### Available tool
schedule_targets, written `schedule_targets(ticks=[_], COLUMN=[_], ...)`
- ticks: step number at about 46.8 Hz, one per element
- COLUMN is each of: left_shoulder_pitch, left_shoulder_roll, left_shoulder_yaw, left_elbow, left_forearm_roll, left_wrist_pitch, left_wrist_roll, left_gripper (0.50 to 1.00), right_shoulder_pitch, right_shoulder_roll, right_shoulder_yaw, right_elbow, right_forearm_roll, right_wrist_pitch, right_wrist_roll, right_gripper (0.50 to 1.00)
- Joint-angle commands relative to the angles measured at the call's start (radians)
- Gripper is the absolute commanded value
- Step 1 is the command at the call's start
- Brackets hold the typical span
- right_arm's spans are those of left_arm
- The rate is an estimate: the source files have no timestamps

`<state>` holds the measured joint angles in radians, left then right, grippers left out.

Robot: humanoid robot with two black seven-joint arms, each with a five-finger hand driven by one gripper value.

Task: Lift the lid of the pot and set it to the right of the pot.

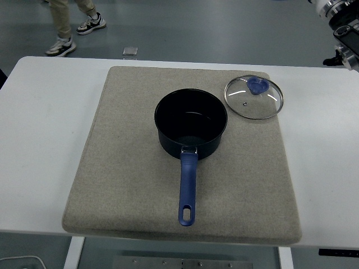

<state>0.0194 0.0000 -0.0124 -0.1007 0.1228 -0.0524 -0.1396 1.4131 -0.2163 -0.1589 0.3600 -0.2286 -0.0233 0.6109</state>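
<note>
- One pot lid (254,97), glass with a blue knob, lies flat on the grey mat (129,168), up and to the right of the pot (191,123) and just beside its rim without touching it. By how things lie, the placing looks done.
- One pot, dark and uncovered, stands near the mat's middle; its blue handle (188,189), the long axis, runs from the pot straight toward the counter's (45,140) near edge.
- One arm shows: only a part of the right arm (343,25) at the top right corner, above and to the right of the lid and well apart from it. Its hand lies outside the picture, so I cannot tell how its fingers are set or whether it holds anything; nothing of it touches the lid.
- No left arm or left hand appears.
- Should any further move be called for, the lid lies down and to the left of that right arm, which is the nearer one.
- One person's legs and shoes (76,25) show on the floor beyond the counter, far to the pot's upper left.
</note>
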Motion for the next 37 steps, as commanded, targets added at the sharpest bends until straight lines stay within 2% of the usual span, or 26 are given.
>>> schedule_targets(ticks=[1, 14, 21, 26, 37], left_shoulder_pitch=[0.001, 0.001, -0.001, 0.001, -0.001], left_shoulder_roll=[0.000, 0.000, 0.000, 0.000, 0.000], left_shoulder_yaw=[0.000, 0.000, 0.000, 0.000, 0.000], left_elbow=[-0.001, -0.001, 0.001, 0.001, 0.001], left_forearm_roll=[0.000, 0.000, 0.000, 0.000, 0.000], left_wrist_pitch=[0.000, -0.001, 0.000, 0.000, 0.000], left_wrist_roll=[0.000, 0.000, 0.000, 0.000, 0.000], left_gripper=[1.000, 1.000, 1.000, 1.000, 1.000], right_shoulder_pitch=[-0.009, -0.052, -0.077, -0.097, -0.134], right_shoulder_roll=[0.005, 0.009, 0.009, 0.011, 0.020], right_shoulder_yaw=[0.001, 0.002, 0.024, 0.065, 0.136], right_elbow=[0.000, 0.002, 0.002, 0.002, 0.004], right_forearm_roll=[0.093, 0.244, 0.317, 0.345, 0.368], right_wrist_pitch=[0.022, 0.036, 0.037, 0.060, 0.062], right_wrist_roll=[0.000, 0.000, -0.082, -0.126, -0.158], right_gripper=[0.891, 0.893, 0.893, 0.893, 0.893])
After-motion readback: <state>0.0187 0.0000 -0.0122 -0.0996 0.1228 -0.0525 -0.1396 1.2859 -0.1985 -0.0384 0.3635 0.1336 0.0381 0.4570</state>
